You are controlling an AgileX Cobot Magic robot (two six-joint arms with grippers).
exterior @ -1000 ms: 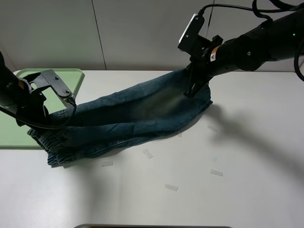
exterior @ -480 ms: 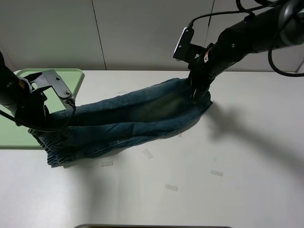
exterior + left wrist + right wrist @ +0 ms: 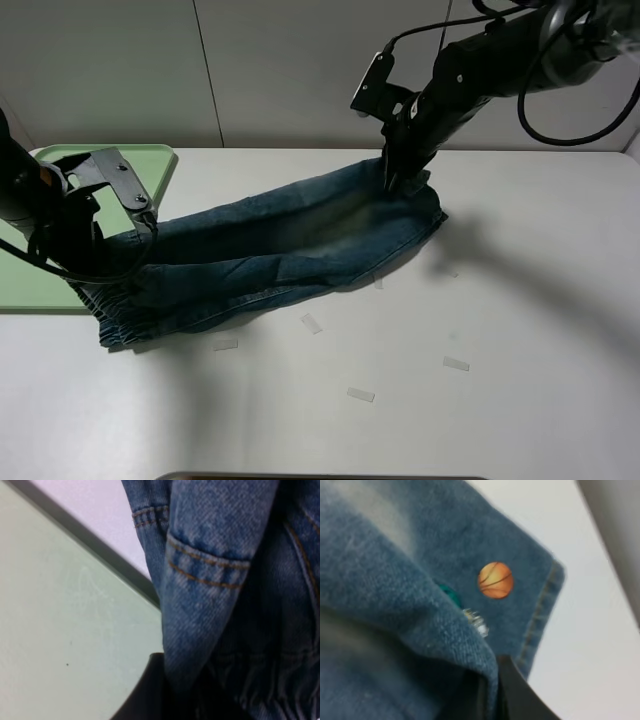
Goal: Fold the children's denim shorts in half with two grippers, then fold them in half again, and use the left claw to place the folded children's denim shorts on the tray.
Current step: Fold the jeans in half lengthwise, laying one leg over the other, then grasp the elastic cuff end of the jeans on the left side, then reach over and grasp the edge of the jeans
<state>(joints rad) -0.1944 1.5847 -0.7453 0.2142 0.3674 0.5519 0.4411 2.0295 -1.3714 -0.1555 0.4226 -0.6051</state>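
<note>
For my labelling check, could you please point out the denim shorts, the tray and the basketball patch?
denim shorts [image 3: 320,225], exterior high view, pale middle fabric.
tray [image 3: 160,160], exterior high view, far corner.
basketball patch [image 3: 495,580], right wrist view, ball's centre.

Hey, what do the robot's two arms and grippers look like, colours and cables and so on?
Both arms are black and jointed, with loose black cables. The right arm carries a white-panelled block above dark fingers. The left arm shows a black plate with small silver screws.

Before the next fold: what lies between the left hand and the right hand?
The denim shorts, stretched across the table from the left hand to the right hand; the high camera shows it.
</note>
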